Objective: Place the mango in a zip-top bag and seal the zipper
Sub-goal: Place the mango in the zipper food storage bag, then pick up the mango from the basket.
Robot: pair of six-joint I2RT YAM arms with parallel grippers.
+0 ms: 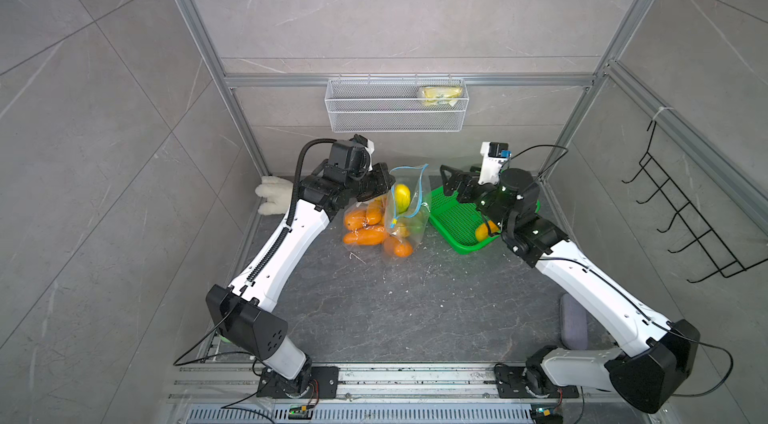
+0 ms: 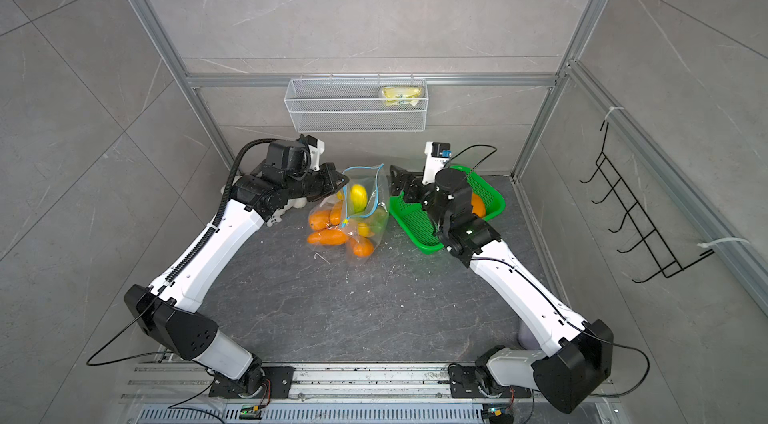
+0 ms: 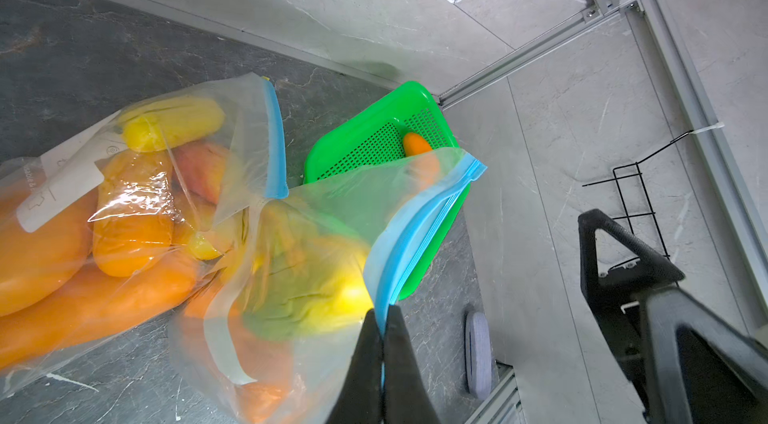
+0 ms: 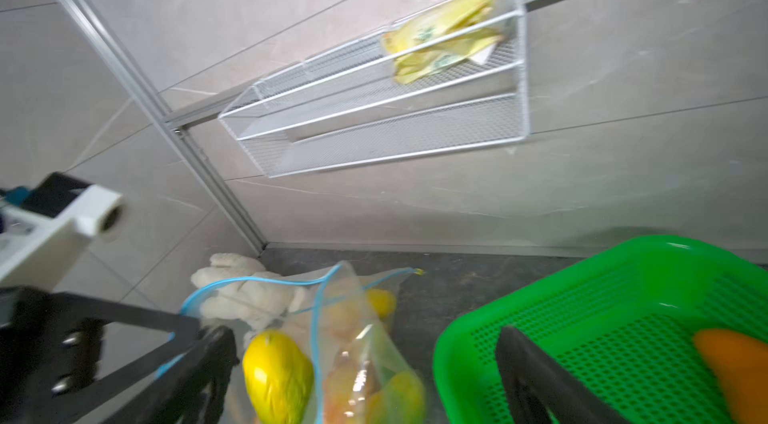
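The left gripper (image 3: 384, 312) is pinched fully closed on the blue zipper strip (image 3: 415, 235) of a clear zip-top bag (image 3: 332, 202) and holds that edge up off the counter, so the mouth gapes in a loose loop. The right gripper (image 1: 457, 181) stands wide apart and empty, just beside the bag and above the far corner of a green basket (image 1: 449, 226).

The mango (image 1: 401, 197) sits in the bag's open mouth. It is smooth, glossy and oval, bright yellow shading to green where the thin, crinkled film blurs it in the left wrist view. More fruit lies below it in the same bag.

Touching this bag on the left-arm side is a second clear bag (image 1: 361, 231), lying flat and packed with orange, yellow and reddish fruit. The basket is perforated plastic with a rounded rim and holds two orange fruits (image 1: 486, 230). Everything rests on a dark, veined, stone-look counter (image 1: 395, 310).
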